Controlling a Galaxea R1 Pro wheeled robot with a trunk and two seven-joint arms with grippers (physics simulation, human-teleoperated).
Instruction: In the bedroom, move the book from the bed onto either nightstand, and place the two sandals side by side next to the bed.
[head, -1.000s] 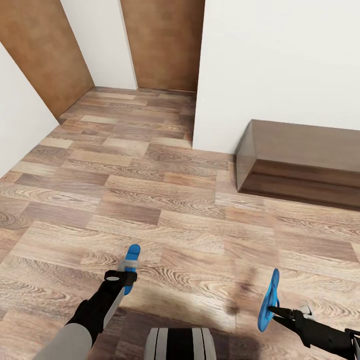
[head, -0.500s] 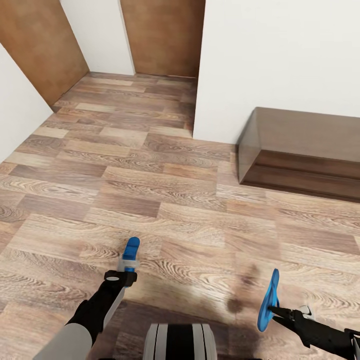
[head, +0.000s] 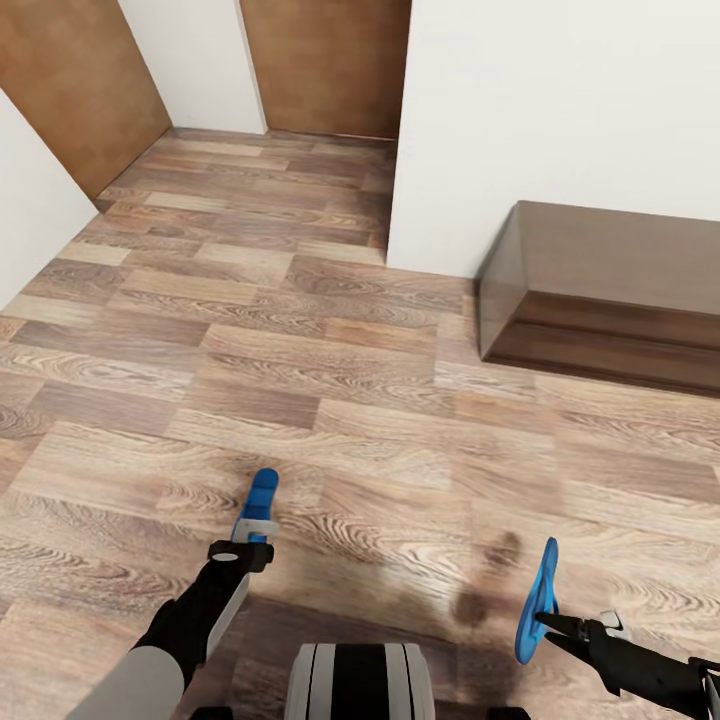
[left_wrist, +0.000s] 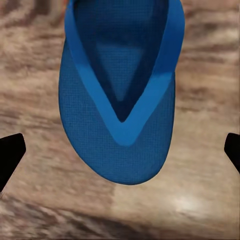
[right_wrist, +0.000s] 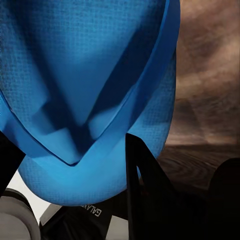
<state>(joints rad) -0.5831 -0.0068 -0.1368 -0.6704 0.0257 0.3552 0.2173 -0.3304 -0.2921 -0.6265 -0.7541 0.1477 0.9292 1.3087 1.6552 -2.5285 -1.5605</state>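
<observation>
Only the right gripper is clamped on a sandal (head: 262, 500), the left is open above the other; carry the held one steadily, without swinging.

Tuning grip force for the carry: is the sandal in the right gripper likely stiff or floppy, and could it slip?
The sandal in the right gripper stands on edge without visible drooping, so probably fairly stiff and light. It is thin and flat, held near one end, so it may pivot if jolted. Its sole looks finely textured, so slipping seems less likely, though the pinch looks narrow.
</observation>
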